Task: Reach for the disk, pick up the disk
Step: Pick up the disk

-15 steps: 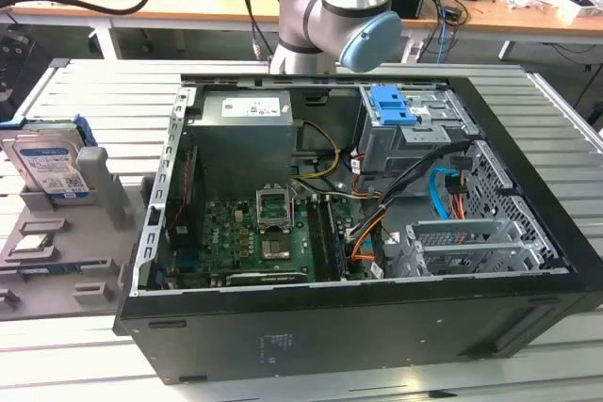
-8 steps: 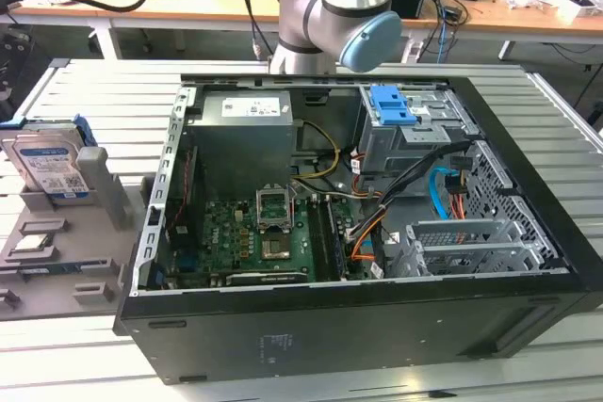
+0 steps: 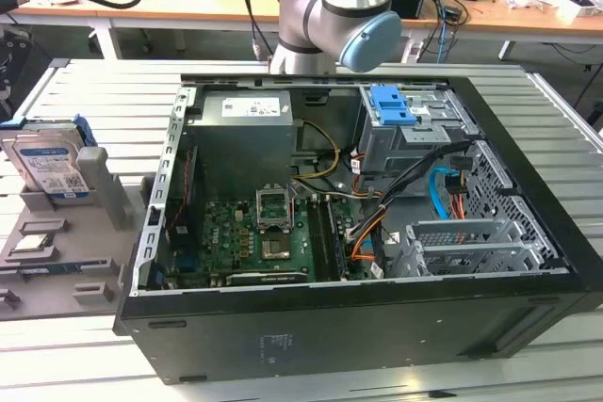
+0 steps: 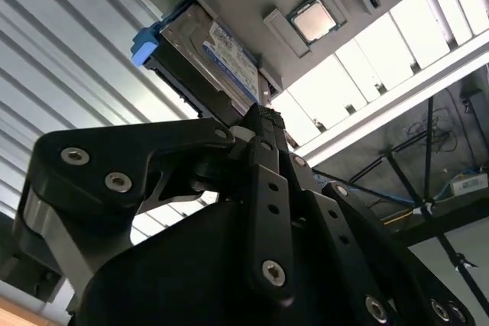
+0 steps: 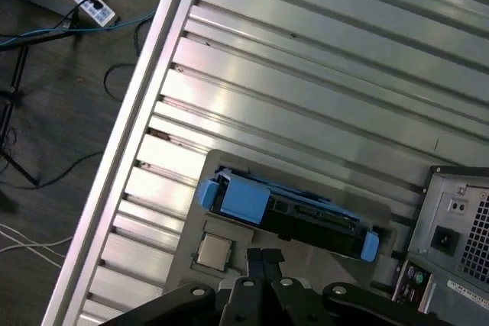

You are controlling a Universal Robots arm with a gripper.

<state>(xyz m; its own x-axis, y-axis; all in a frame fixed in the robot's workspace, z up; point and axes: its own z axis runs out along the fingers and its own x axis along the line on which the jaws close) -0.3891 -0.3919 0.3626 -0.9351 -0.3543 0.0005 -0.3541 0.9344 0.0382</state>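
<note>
Reaching is in progress: the hand (image 5: 264, 256), tips pressed together and empty, hangs well apart from the disk (image 5: 306, 215). In the exterior view the disk stands on edge in a holder (image 3: 104, 200) at 9 o'clock from the case (image 3: 377, 327). It is not yet grasped.

The disk (image 3: 52, 168) is a flat silver metal drive with a white-and-blue label on its broad face and blue plastic rails along its sides. It stands on edge, leaning slightly, in a grey holder (image 3: 105, 200) on the worktop at the exterior view's left, beside the open computer case (image 3: 377, 327), its label facing outward.
</note>
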